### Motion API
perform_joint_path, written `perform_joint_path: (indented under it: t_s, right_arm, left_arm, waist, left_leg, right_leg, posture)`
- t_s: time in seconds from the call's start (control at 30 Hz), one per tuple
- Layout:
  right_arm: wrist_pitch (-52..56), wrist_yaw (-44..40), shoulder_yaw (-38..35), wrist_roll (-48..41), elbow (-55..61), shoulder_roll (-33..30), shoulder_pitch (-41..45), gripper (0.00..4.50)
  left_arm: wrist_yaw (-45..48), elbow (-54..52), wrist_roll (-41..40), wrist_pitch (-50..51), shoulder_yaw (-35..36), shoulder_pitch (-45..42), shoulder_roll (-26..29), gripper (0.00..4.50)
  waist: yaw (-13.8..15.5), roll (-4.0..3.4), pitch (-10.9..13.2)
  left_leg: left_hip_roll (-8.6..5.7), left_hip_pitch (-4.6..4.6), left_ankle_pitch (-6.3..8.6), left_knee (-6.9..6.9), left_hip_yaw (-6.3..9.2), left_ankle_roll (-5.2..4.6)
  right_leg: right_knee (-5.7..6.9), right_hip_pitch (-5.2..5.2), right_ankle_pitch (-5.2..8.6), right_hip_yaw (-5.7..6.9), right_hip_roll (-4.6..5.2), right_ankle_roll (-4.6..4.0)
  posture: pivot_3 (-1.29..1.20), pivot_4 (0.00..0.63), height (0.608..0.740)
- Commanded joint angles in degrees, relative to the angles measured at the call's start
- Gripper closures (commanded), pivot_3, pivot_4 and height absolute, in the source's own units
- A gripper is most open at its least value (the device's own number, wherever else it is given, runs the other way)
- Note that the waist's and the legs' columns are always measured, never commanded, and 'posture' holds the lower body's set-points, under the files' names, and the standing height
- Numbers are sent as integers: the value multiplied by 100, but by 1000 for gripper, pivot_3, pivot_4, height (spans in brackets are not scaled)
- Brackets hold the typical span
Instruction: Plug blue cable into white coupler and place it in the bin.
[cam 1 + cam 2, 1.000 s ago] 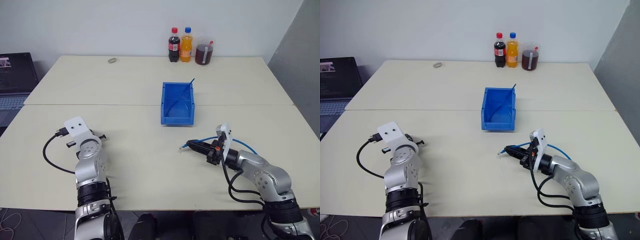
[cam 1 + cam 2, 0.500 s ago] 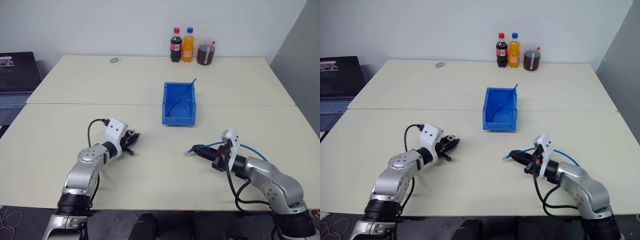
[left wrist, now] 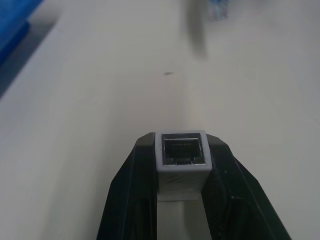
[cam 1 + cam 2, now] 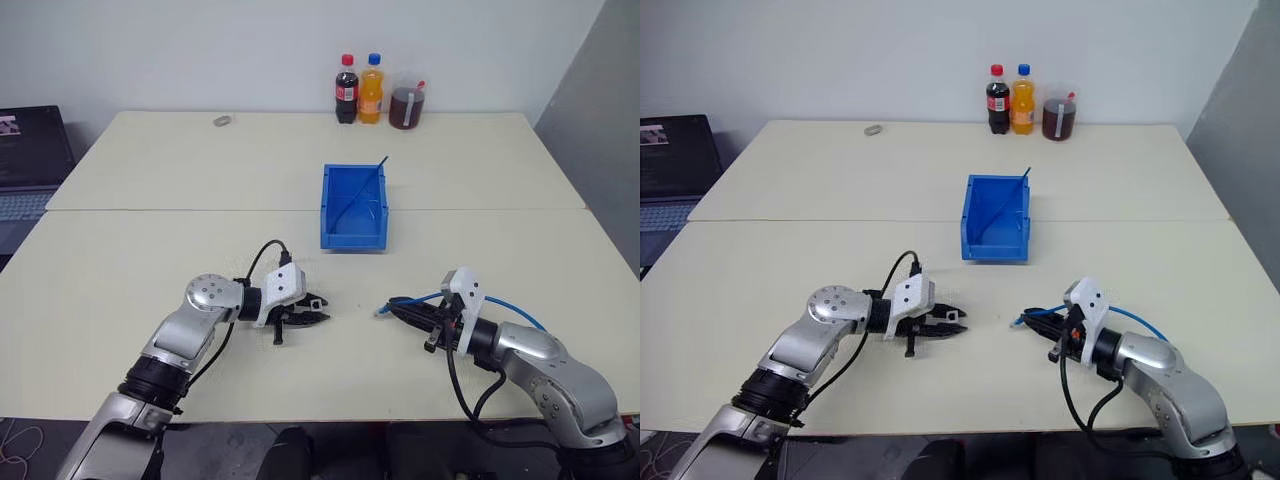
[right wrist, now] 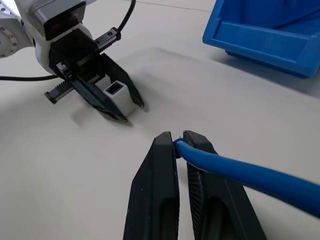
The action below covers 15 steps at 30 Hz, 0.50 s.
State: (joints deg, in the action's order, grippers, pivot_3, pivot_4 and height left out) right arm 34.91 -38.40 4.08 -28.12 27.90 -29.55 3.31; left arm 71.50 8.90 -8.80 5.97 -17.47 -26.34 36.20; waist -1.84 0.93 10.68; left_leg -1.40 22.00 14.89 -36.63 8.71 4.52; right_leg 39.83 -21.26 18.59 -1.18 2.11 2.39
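Left pincer (image 4: 312, 312) low over the near worktop (image 4: 150, 250), pointing toward the right arm, clamped on the white coupler (image 3: 181, 156). Coupler sits between the two black fingers (image 3: 134, 200), open socket end facing up; socket contacts visible in the left wrist view. From the right wrist view the coupler (image 5: 118, 95) shows as a small white block between the left pincer's fingers, close to the worktop surface.

Right pincer (image 4: 408, 311) also low over the near worktop, pointing toward the left one, closed tight on the blue cable (image 5: 235, 167). Cable is pinched between the fingertips (image 5: 162, 150) near its plug end; the clear plug tip (image 4: 381, 311) sticks out a little past the fingers toward the coupler. The rest of the cable loops back over the right wrist and arm (image 4: 510, 307).

Plug tip points toward the coupler across a gap of bare worktop: near, not touching, the socket facing up.

Bin (image 4: 354, 238) sits on the worktop farther out, beyond the gap between the two pincers, well apart from both. A thin dark-blue rod (image 4: 365, 190) leans inside it, its tip poking above the far right corner.

Two bottles (image 4: 371, 90) and a container of dark drink at the far worktop edge, a small grey object (image 4: 222, 121) far left of them, a laptop (image 4: 30, 160) off the left side.
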Motion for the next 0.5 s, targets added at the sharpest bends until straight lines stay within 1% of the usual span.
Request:
perform_joint_path:
  t_s: [0.03, 0.33, 0.5]
  right_arm:
    - [-272, -22, 130, 180, 273, -48, 59, 4500]
    - [-709, -167, 930, 759, -193, 251, 954, 4500]
    - [-1029, -512, 1386, 1101, -526, 319, 1400, 4500]
  left_arm:
    - [544, 102, 138, -257, -269, -122, 83, 3693]
    - [816, 602, 458, -697, -505, -267, -87, 3693]
    - [902, 814, 523, -777, -548, -366, -145, 3693]
  waist:
    - [-2, 0, 0]
    - [-5, -2, -2]
    - [-1, -3, -2]
  left_leg:
    - [0, 0, 0, 0, -1, 0]
    - [1, -7, 0, -2, 3, -1]
    - [-1, -7, 0, -3, 6, -1]
  right_leg:
    - [0, 1, 0, -1, 0, 0]
    - [1, 8, 0, 2, -3, 1]
    - [2, 8, 0, 3, -3, 0]
  posture:
    - [0, 150, 740]
    - [0, 150, 740]
    - [0, 150, 740]
